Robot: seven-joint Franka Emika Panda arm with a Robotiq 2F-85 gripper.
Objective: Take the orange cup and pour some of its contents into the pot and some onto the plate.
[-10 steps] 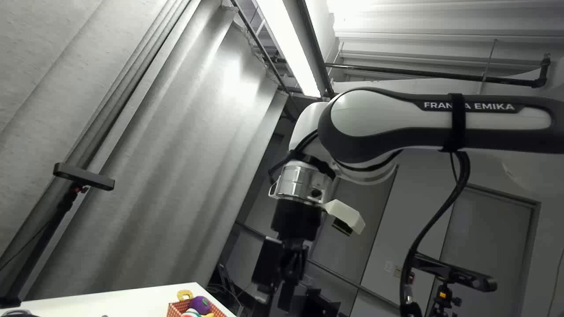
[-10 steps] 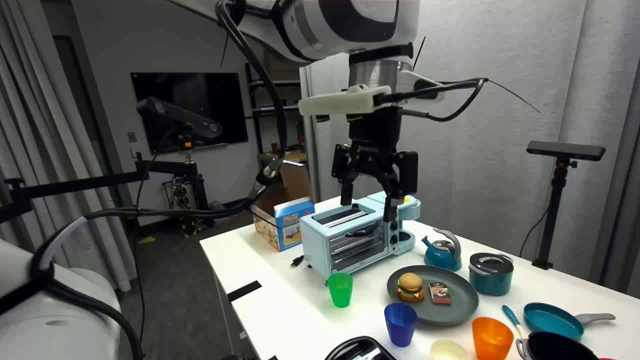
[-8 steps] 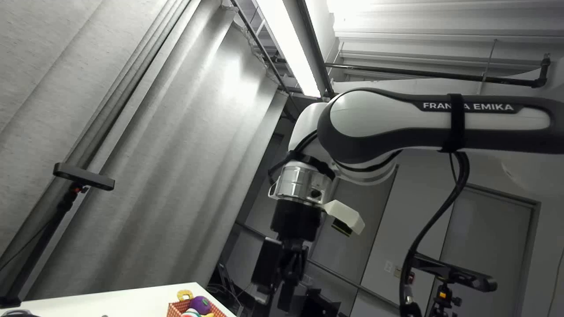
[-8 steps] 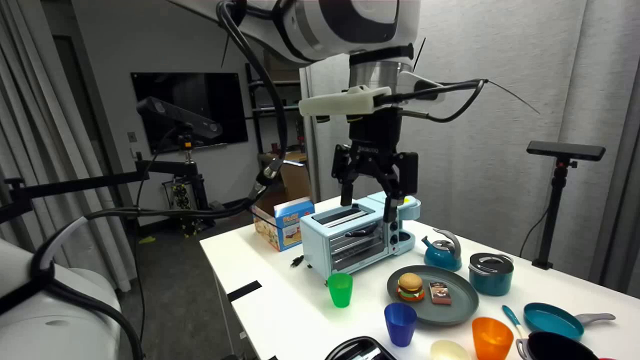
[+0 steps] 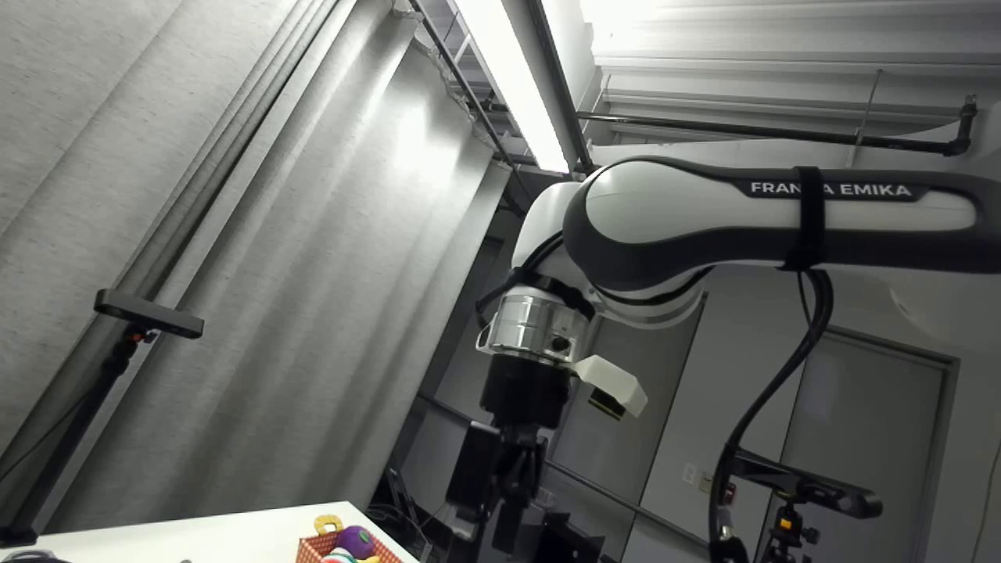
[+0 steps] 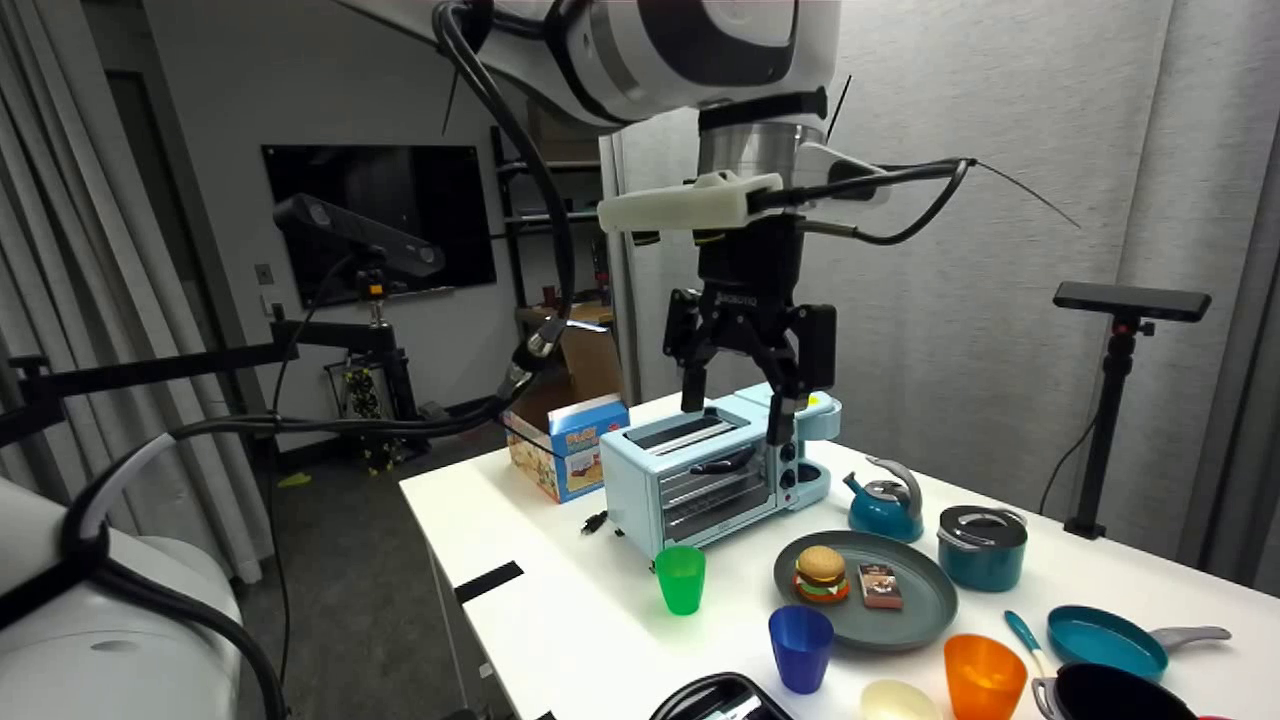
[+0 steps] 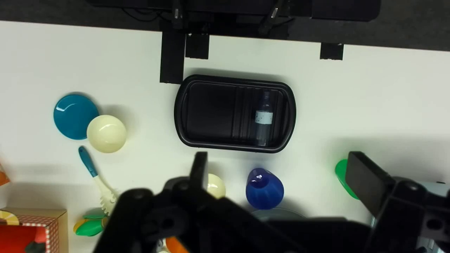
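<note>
Robot arm [image 5: 766, 215]: outstretched, wrist bends straight down, higher than the plate [image 6: 880, 627]. Toaster oven [image 6: 710, 470]: pale blue, near the plate. Pincer [image 6: 737, 415]: points down, jaws stand wide apart, above plate level. Plate: grey, bears a burger [image 6: 822, 573]. Lidded pot [image 6: 982, 553]: just beside the plate. Orange cup [image 6: 985, 677]: upright, near the plate.

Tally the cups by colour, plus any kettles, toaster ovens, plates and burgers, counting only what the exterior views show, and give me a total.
Green cup: 1
Blue cup: 1
Orange cup: 1
Teal kettle: 1
Light blue toaster oven: 1
Grey plate: 1
Burger: 1
Total: 7, of which 3 are cups
</note>
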